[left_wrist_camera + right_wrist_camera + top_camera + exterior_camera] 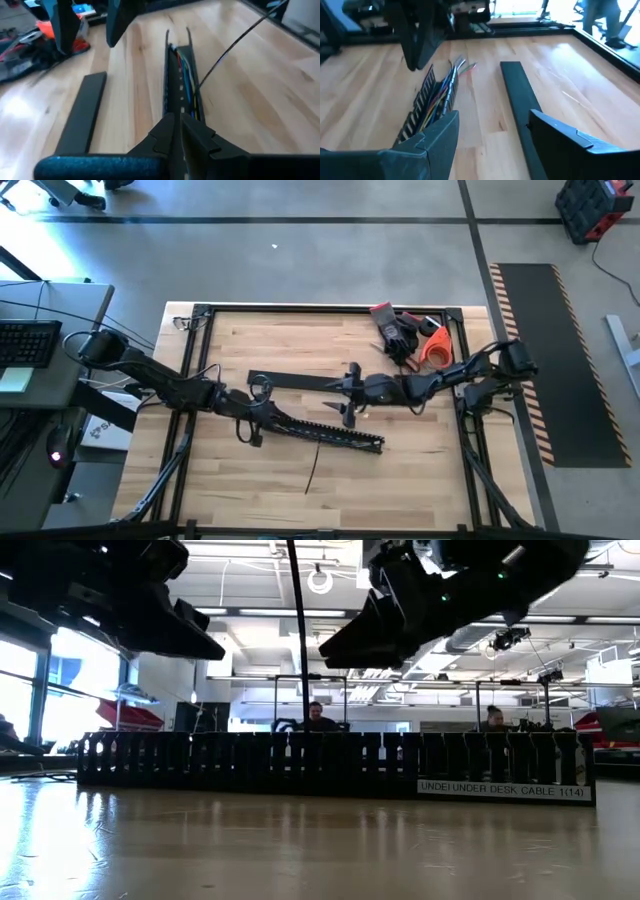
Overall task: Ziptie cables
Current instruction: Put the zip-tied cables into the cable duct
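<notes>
The cables (439, 97) lie bundled lengthwise inside the slotted cable tray (330, 433), whose comb walls keep the thin wires gathered in one channel so a tie can go around them.

The left gripper (178, 131) sits directly over the near end of this tray, fingers pressed together. Whether a cable or a tie is pinched between them cannot be told. From its fingertips the coloured wires run straight ahead along the channel. One thin black strand (235, 42) rises from the tray just ahead of these fingers, apart from the bundle.

The right gripper (492, 132) hovers with fingers spread and nothing between them. The tray with the cables lies beside one finger; the flat black cover strip (516, 87) extends ahead between both fingers.

Gloves and an orange-handled tool (432, 345) lie behind the right gripper, well clear.
</notes>
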Action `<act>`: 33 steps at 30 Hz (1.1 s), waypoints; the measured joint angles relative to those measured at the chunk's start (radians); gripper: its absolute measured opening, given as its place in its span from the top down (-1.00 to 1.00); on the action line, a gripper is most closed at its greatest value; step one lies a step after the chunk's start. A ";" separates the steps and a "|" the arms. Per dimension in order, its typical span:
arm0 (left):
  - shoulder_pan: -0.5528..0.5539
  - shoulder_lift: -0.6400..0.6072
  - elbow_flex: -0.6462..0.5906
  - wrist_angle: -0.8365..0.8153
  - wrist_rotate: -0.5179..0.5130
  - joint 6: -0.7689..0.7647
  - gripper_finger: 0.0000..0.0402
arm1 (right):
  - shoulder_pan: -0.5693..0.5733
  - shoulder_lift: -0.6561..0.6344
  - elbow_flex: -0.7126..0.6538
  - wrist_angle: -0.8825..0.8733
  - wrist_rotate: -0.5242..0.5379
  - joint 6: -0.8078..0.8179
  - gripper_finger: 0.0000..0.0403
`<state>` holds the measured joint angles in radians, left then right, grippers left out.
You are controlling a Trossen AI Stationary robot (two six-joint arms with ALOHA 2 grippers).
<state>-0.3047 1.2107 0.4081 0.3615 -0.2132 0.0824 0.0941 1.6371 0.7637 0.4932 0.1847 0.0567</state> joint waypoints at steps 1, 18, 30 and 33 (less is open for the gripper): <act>0.005 0.008 -0.003 0.012 0.012 0.000 0.93 | 0.013 0.000 -0.020 0.036 0.026 0.018 -0.12; -0.021 0.344 0.091 0.234 0.083 -0.026 0.92 | 0.244 0.052 -0.084 0.243 0.083 0.145 -0.12; -0.081 0.481 0.212 0.305 0.080 -0.002 0.93 | 0.267 0.238 0.057 0.248 0.016 0.173 -0.12; -0.093 0.474 0.214 0.303 0.070 -0.002 0.93 | 0.267 0.251 0.099 0.225 0.015 0.152 -0.05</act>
<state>-0.3980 1.6843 0.6216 0.6646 -0.1436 0.0799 0.3611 1.8877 0.8629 0.7178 0.2000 0.2090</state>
